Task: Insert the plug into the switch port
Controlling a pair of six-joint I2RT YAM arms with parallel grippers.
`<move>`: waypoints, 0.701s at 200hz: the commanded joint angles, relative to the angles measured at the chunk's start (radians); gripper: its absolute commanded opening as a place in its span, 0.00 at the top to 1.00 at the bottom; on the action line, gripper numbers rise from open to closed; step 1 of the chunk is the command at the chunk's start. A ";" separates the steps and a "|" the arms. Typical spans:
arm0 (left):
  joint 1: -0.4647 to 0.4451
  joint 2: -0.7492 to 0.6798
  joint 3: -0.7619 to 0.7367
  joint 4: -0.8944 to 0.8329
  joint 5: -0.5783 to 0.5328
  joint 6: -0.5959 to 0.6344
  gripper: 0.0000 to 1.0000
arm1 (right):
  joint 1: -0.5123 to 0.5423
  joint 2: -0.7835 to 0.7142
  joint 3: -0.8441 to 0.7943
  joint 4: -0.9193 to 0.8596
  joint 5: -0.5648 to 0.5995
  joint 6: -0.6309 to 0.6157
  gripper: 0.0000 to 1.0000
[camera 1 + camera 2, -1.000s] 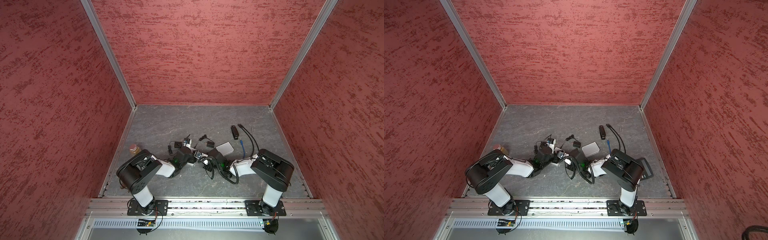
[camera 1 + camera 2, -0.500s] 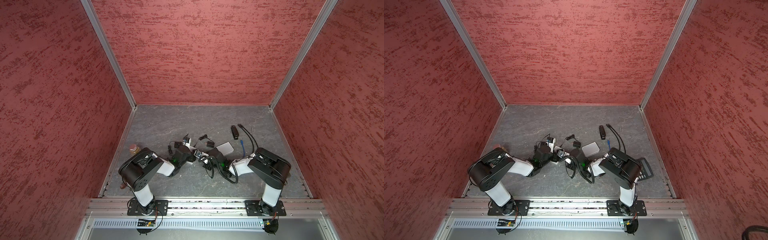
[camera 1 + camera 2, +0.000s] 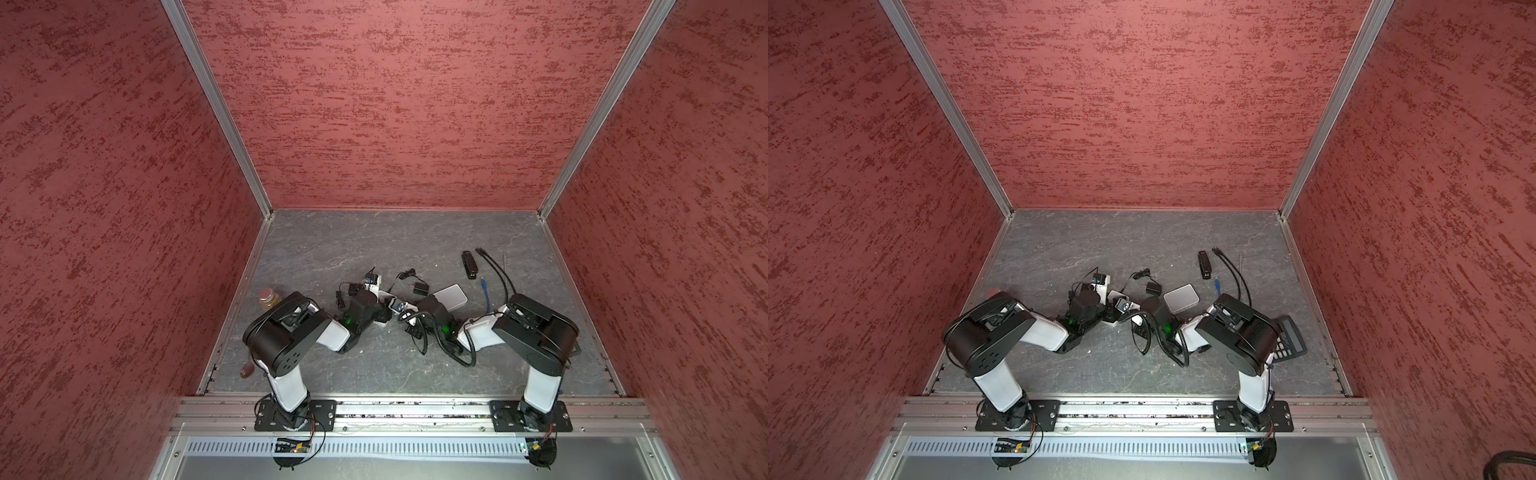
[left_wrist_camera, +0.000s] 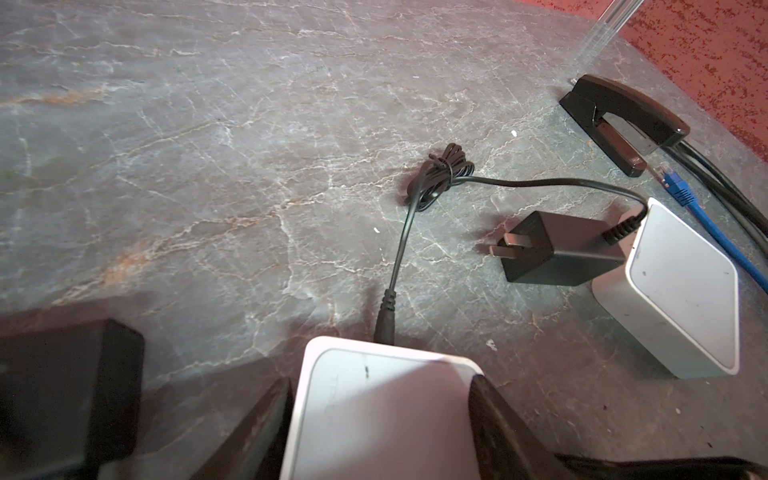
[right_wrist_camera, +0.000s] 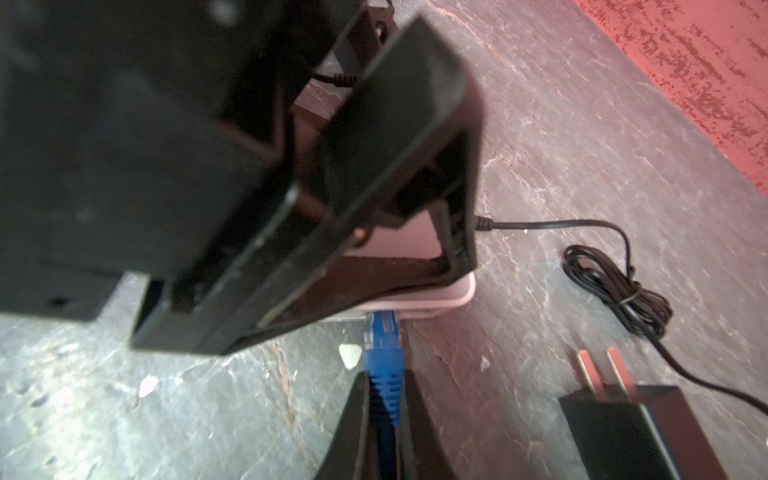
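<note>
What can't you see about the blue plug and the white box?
Left wrist view: the small white plastic switch box, clamped in the left gripper, runs off the bottom edge.
Right wrist view: the box's edge and the plug itself hide the port's opening, so how deep the blue plastic network plug sits is unclear.
Both top views: plug too small.

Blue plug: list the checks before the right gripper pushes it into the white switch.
1. Right gripper shut on blue plug: ok.
2. Left gripper clamps white switch: ok.
3. Plug tip meets the switch's side: ok.
4. Tip lined up to go in: cannot tell, that face is shadowed.
5. Black power cable clear of the plug: ok.
</note>
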State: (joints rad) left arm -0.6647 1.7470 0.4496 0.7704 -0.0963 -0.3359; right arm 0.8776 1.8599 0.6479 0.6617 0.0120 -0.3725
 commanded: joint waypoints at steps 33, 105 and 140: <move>-0.200 0.001 0.044 -0.023 0.607 -0.089 0.35 | 0.075 0.035 0.209 0.433 -0.255 0.034 1.00; -0.149 -0.072 -0.008 -0.106 0.516 -0.057 0.31 | 0.075 -0.009 0.041 0.432 -0.175 -0.026 1.00; -0.109 -0.121 -0.008 -0.178 0.493 -0.018 0.27 | 0.075 -0.042 -0.041 0.394 -0.134 -0.051 1.00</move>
State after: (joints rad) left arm -0.6655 1.6577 0.4385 0.6285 -0.0666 -0.3374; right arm 0.8989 1.8622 0.5804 0.7670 0.0002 -0.3904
